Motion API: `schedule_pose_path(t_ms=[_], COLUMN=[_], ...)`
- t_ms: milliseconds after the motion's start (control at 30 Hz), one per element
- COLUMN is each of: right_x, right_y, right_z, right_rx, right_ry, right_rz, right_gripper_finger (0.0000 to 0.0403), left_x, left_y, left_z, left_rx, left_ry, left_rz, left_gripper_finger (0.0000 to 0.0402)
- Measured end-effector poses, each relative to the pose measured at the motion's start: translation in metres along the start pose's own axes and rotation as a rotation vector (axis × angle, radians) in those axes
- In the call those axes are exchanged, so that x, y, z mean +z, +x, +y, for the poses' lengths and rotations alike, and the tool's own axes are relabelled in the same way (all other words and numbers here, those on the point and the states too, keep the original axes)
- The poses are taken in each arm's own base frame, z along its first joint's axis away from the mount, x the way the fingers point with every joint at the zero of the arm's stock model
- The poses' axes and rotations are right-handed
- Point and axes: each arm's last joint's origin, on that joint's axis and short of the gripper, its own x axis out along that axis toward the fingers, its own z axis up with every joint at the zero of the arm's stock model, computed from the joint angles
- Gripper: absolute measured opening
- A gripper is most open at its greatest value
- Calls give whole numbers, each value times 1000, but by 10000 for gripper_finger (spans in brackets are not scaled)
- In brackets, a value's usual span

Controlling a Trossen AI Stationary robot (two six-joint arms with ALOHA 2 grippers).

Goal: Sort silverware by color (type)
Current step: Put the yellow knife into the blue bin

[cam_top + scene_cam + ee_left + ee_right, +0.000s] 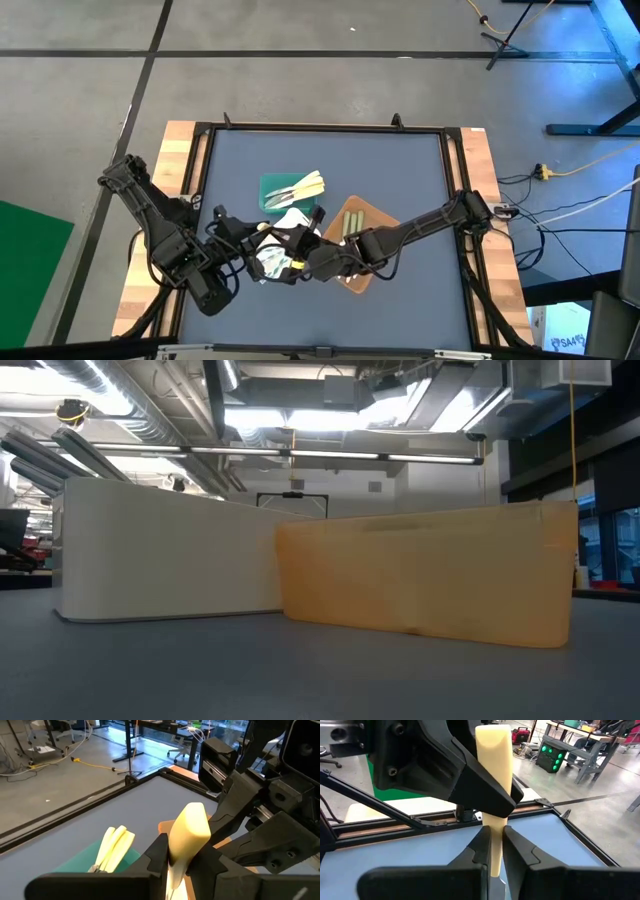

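Observation:
A pale cream-yellow utensil (192,827) is held in the air between both grippers, over the near middle of the blue table. My left gripper (177,857) comes from the table's left and is shut on it. My right gripper (496,845) comes from the right and is shut on the same piece. In the high view the two grippers (262,240) (300,262) meet above a white tray (272,264). More cream utensils (300,187) lie in the green tray (272,186). Olive-handled ones (352,222) lie in the brown tray (375,216). My left gripper pinches the cream utensil between its two fingers, just behind the broad rounded end (186,851), which sticks out past the fingertips. The piece is lifted clear of the table. My right gripper pinches the utensil's narrower part (495,836) between its two fingers. The utensil stands up out of the hold, and its broad end (494,747) shows above the left gripper's dark finger (480,785), which crosses in front.
The low view shows the white tray's wall (170,550) and the brown tray's wall (430,580) on the blue mat. A black frame and wooden borders (185,170) edge the table. Open mat lies at the far side and the right.

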Motion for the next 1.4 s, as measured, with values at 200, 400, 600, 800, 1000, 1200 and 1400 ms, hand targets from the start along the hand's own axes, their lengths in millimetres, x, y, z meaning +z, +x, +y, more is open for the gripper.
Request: schedule_pose_path(t_ms=[200, 400, 600, 800, 1000, 1200, 1400], right_x=[-1, -2, 18, 44, 74, 94, 87], right_y=[2, -6, -39, -93, -155, -215, -253], right_z=[-2, -5, -18, -35, -76, -132, -182], right_rx=[14, 19, 16, 54, 130, 172, 151], right_ry=[-6, -84, -141, -259, -291, -244, -181], right_rz=[13, 95, 238, 312, 337, 308, 265], right_gripper_finger=[31, 31, 31, 30, 30, 30, 30], left_x=[1, 3, 7, 14, 28, 46, 61], left_y=[6, 16, 30, 53, 86, 126, 161], left_z=[1, 3, 7, 13, 20, 38, 73], left_rx=[6, 26, 52, 84, 70, 48, 86], left_ry=[-7, 2, 40, 90, 160, 228, 259], left_rz=[51, 89, 145, 215, 277, 326, 396], left_gripper_finger=[49, 49, 49, 49, 49, 49, 49])
